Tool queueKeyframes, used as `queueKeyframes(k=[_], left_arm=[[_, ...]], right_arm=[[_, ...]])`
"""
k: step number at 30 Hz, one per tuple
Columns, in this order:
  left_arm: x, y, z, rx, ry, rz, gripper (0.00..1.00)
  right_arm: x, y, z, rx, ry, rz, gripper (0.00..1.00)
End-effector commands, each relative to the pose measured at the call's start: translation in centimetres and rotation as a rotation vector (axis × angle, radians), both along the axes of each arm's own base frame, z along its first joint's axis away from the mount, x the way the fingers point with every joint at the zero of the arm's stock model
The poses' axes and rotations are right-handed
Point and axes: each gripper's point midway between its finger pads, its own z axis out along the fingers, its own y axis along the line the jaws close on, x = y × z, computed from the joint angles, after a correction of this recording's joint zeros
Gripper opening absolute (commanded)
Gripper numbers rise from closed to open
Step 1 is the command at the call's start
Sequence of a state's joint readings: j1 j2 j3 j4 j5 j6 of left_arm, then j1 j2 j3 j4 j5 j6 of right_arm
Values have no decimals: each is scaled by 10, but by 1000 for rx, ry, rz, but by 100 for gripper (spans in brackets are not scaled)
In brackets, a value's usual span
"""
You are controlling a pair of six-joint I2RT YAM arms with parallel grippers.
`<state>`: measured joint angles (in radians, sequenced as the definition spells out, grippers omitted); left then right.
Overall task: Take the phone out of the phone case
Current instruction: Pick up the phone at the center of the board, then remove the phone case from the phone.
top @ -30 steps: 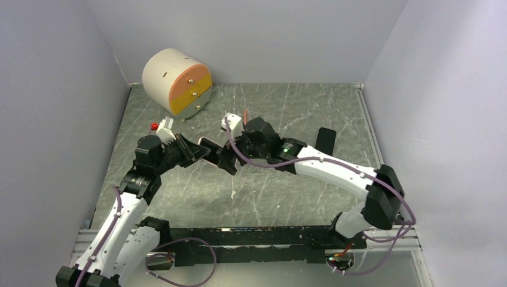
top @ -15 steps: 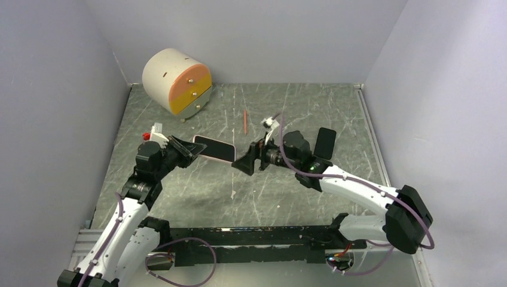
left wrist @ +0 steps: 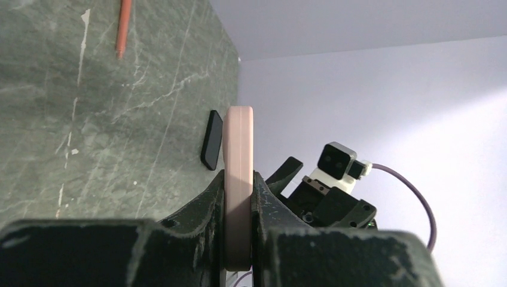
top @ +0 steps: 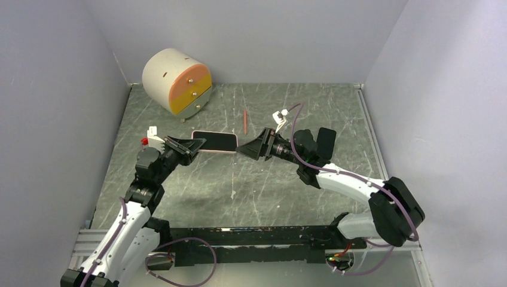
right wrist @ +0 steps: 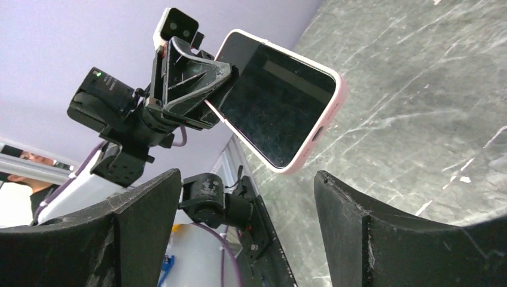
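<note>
The phone (top: 214,142) was held above the counter (top: 287,185), not yet removed from its pink case (left wrist: 238,149), with the left jaws clamped on one end and the right jaws spread apart just beside the free end, so the whole extraction was judged to remain.

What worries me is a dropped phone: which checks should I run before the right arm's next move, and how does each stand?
1. Left gripper shut on the pink case: ok.
2. Phone held off the table: ok.
3. Right gripper open wider than the case: ok.
4. Case's free end points between the right fingers: ok.
5. Phone loosened in the case: cannot tell.
6. Red pencil clear of the path: ok.
</note>
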<state>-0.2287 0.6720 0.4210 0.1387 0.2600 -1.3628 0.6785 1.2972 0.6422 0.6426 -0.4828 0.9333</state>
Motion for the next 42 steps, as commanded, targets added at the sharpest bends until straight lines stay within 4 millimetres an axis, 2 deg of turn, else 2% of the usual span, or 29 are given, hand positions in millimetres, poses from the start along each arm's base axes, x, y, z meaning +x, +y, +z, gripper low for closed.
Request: queueKeyframes(k=[1, 4, 14, 29, 36, 42], left_arm=[[-5, -1, 77, -110, -209, -10, 3], [-10, 0, 88, -131, -233, -9, 3], [-20, -1, 103, -168, -267, -34, 2], [-26, -4, 113, -182, -301, -64, 3], [-23, -3, 107, -194, -268, -49, 3], [-18, -6, 89, -188, -183, -60, 3]], right_arm=[[-1, 8, 40, 120, -70, 51, 81], [-3, 10, 44, 140, -80, 80, 73], [-6, 15, 59, 170, -126, 123, 49], [-4, 23, 73, 225, -148, 168, 36], [-14, 24, 76, 237, -208, 230, 16], [-29, 24, 82, 230, -353, 321, 5]])
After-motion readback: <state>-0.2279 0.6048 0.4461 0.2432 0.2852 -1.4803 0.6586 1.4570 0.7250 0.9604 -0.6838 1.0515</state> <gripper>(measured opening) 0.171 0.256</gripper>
